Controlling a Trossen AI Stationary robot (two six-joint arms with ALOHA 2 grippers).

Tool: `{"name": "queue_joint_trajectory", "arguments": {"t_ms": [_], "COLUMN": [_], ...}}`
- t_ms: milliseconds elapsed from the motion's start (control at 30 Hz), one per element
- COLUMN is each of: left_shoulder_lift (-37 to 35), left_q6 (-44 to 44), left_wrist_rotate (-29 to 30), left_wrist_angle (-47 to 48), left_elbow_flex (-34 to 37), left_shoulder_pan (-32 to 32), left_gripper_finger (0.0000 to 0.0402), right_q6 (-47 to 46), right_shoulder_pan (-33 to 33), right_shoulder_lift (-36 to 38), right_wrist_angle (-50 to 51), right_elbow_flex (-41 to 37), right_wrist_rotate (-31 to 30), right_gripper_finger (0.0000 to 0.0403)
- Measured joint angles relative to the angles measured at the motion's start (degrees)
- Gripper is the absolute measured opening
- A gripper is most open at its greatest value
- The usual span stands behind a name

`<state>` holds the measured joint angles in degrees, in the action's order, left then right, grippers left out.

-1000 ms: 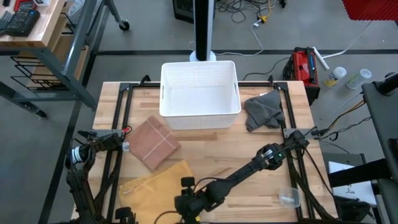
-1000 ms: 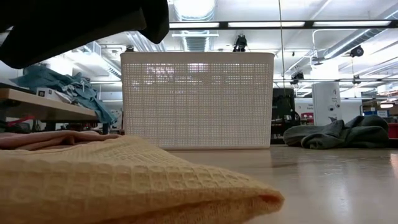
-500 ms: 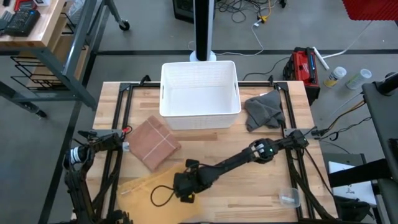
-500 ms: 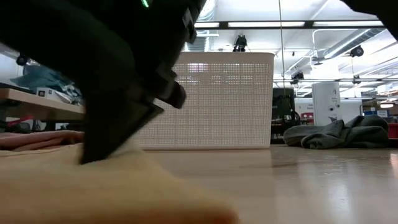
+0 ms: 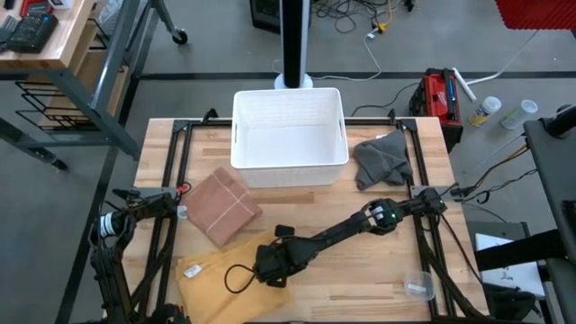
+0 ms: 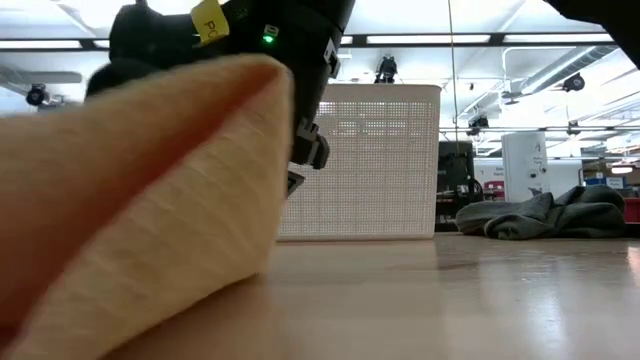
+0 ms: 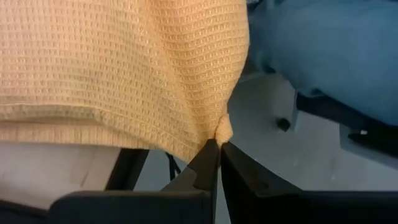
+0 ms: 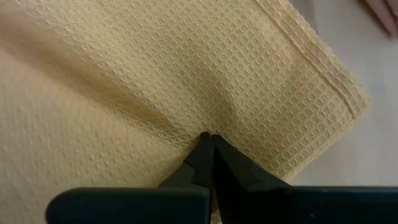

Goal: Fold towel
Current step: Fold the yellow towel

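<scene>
The yellow waffle-weave towel (image 5: 220,274) lies at the near left of the table (image 5: 360,288), one edge lifted in a fold, a hemmed border along its side. The right gripper (image 8: 210,144) has its fingers clenched on the cloth near mid-table. The left gripper (image 7: 217,146) pinches a towel corner at the near edge. Beyond lie a folded pink towel (image 5: 222,205), a white basket (image 5: 290,135) and a crumpled grey cloth (image 5: 382,159).

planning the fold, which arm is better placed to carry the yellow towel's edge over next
Right, probably. The right gripper is out over the table, jaws shut on the yellow towel. The left gripper pinches a corner off the table's near edge.
</scene>
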<state>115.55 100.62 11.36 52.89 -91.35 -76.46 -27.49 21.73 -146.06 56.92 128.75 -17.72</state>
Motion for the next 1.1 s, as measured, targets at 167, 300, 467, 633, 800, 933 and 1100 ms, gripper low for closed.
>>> {"name": "queue_joint_trajectory", "arguments": {"t_ms": [167,300,467,633,800,933,1100], "left_shoulder_lift": [0.0,0.0,0.0,-0.04,-0.04,-0.04,-0.07], "left_q6": [0.95,3.12,8.59,12.57,12.66,14.5,22.58], "left_wrist_rotate": [1.62,1.63,1.85,2.05,6.06,11.69,19.34], "left_wrist_angle": [-0.42,-0.38,0.92,2.33,3.47,12.3,24.14], "left_elbow_flex": [0.0,0.0,0.0,0.0,0.0,0.09,3.19], "left_shoulder_pan": [0.0,-0.18,-0.82,-1.47,-1.75,-1.64,-1.36], "left_gripper_finger": [0.0009,0.0009,0.0019,0.0049,0.01,0.0141,0.0162], "right_q6": [0.28,0.53,1.85,2.19,2.41,6.8,8.46], "right_shoulder_pan": [-0.02,-0.02,-0.02,-0.02,-0.02,0.27,1.28], "right_shoulder_lift": [0.0,0.0,0.0,0.0,0.0,0.0,0.0], "right_wrist_angle": [0.2,0.65,3.54,4.79,4.72,5.17,6.03], "right_elbow_flex": [0.04,0.07,0.13,0.11,0.09,0.09,0.07], "right_wrist_rotate": [-0.26,-0.31,-0.55,-0.89,-0.78,-0.74,-0.9], "right_gripper_finger": [0.0,0.0,0.0,0.0,0.0,0.0,0.0]}}
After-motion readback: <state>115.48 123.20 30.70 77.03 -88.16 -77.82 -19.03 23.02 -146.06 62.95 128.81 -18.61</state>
